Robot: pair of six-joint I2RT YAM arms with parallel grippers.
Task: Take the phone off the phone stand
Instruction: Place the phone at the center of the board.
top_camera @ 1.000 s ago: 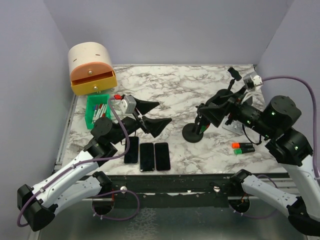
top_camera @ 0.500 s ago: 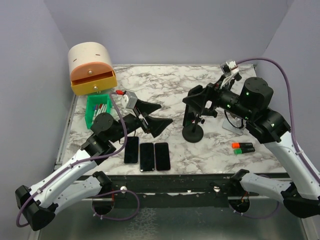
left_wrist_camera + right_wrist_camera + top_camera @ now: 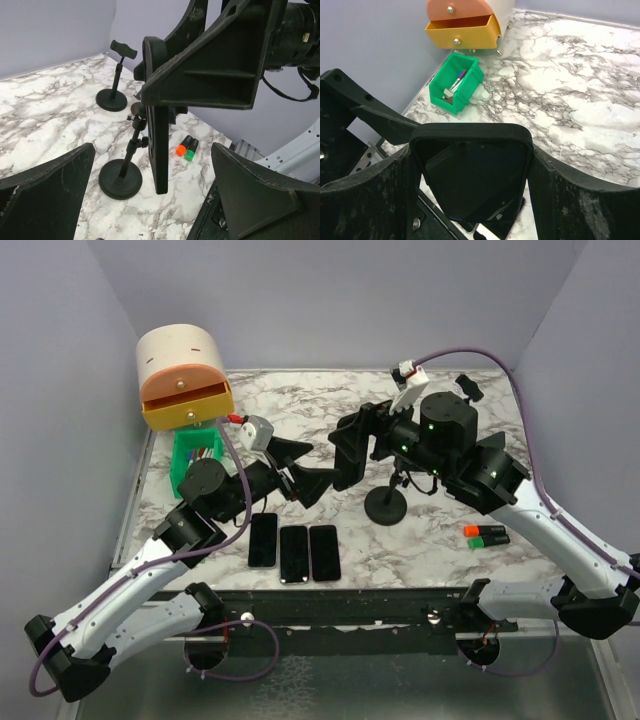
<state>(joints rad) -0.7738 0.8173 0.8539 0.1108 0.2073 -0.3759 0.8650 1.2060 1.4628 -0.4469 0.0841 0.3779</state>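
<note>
Phone (image 3: pixel 472 175): upright, off the stand, clamped in the right gripper.
Right gripper (image 3: pixel 350 448): jaws parted to the phone's width, gripping its edges.
Stand (image 3: pixel 386 504): at 4 o'clock from the phone.
Left gripper (image 3: pixel 304 468): spread wide, holding nothing, at 8 o'clock.

Soft, even overhead light bathed the marble desk (image 3: pixel 300 405), casting only faint shadows around the phone stand (image 3: pixel 386 506). In the right wrist view the phone (image 3: pixel 470 175) carried dim reflections on its screen, while the close fingers (image 3: pixel 365 200) beside it looked dark, grainy and slightly soft.
</note>
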